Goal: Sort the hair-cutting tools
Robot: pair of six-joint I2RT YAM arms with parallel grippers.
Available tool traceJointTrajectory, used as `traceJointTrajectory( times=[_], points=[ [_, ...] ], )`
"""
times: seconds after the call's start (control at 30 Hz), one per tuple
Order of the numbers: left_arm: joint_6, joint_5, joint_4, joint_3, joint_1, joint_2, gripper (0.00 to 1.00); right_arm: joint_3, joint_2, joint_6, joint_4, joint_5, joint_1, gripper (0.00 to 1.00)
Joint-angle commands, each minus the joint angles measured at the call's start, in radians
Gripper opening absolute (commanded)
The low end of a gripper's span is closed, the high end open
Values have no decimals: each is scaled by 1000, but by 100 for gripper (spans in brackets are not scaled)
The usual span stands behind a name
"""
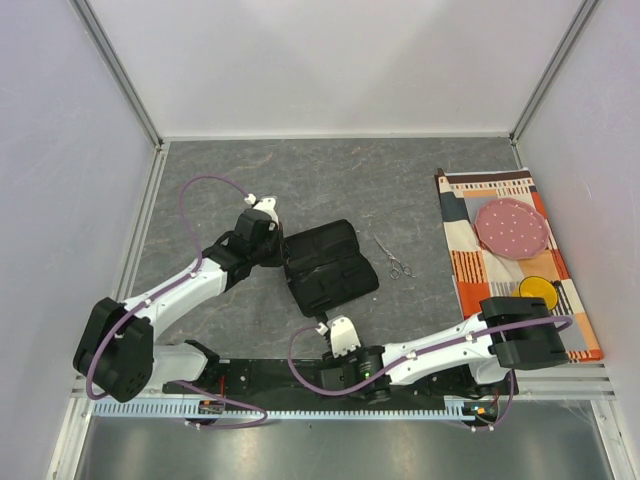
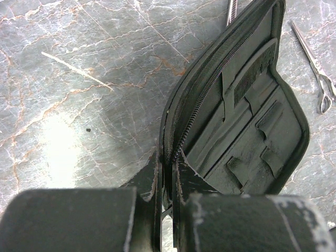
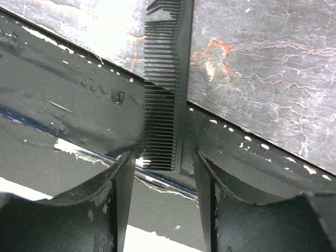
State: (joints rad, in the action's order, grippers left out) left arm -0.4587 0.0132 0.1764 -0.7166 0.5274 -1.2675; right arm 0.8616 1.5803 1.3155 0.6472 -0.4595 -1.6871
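The flat black comb lay upright at the centre of the right wrist view, its lower end between the right jaws. These stood open, just beside it on each side. It crossed from the grey counter onto a dark plate. The left jaws were pinched on the edge of the black pouch, and silver scissors lay at the upper right.
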Motion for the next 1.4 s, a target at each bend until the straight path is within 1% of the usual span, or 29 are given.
traceJointTrajectory(
  times=[0.0, 0.03, 0.1, 0.13, 0.2, 0.23, 0.37, 0.4, 0.47, 0.5, 0.63, 0.7, 0.73, 0.83, 0.93, 1.07, 1.23, 1.37],
  points=[
    [5, -9, 9, -12, 2, -20, 2, -39, 23, -19, -67, 36, 20, 53],
    [6, -9, 9, -12, 2, -23, 2, -44, 23, -21, -72, 39, 23, 49],
    [8, -6, 11, -12, 0, -21, 2, -56, 9, -24, -75, 39, 26, 44],
    [8, -5, 11, -12, 0, -23, 2, -61, 6, -24, -75, 38, 27, 40],
    [8, -7, 12, -14, 0, -26, 2, -73, -6, -24, -73, 38, 27, 36],
    [9, -7, 12, -14, 0, -26, 2, -78, -11, -25, -72, 41, 27, 32],
    [-4, -7, 15, -14, -1, -38, 3, -90, -23, -27, -61, 44, 27, 28],
    [-3, -9, 17, -17, -1, -49, 7, -90, -31, -30, -57, 42, 27, 27],
    [-8, -9, 23, -21, -1, -58, 13, -92, -39, -30, -49, 35, 29, 27],
    [-9, -7, 23, -23, -1, -65, 18, -92, -48, -33, -41, 33, 27, 27],
    [-9, -4, 25, -26, -3, -70, 24, -95, -66, -38, -26, 21, 27, 25],
    [-8, 2, 26, -26, -3, -67, 24, -95, -71, -39, -26, 15, 27, 28],
    [-8, 5, 28, -26, -3, -66, 24, -90, -71, -41, -26, 13, 27, 37],
    [-6, 4, 31, -30, -3, -64, 24, -66, -66, -53, -26, 4, 29, 47],
    [-9, 4, 34, -32, -4, -63, 24, -32, -62, -65, -12, -19, 27, 53],
    [-14, 2, 35, -32, -4, -47, 25, 4, -49, -71, -6, -47, 33, 55],
    [-14, -2, 41, -43, -4, -33, 26, 14, -48, -76, -8, -65, 67, 55],
    [-14, -2, 41, -44, -4, -26, 27, 13, -26, -93, -40, -47, 89, 55]
  ],
)
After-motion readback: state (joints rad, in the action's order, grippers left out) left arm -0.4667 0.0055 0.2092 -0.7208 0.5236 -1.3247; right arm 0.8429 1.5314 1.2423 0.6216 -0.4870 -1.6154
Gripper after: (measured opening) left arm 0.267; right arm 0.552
